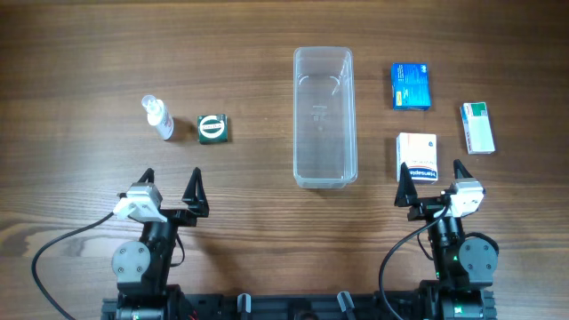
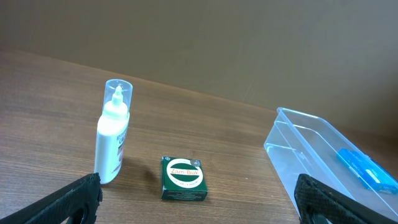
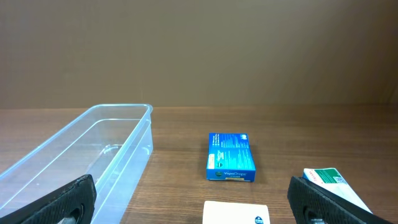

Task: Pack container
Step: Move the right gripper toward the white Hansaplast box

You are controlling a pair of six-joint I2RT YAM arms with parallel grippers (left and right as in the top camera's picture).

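The clear plastic container stands empty at the table's middle; it also shows in the left wrist view and the right wrist view. A white spray bottle and a green Zam-Buk box lie to its left. A blue box, a white box and a white-green box lie to its right. My left gripper is open and empty, near the front edge. My right gripper is open and empty, just before the white box.
The wooden table carries everything. Black cables run from both arm bases at the front edge.
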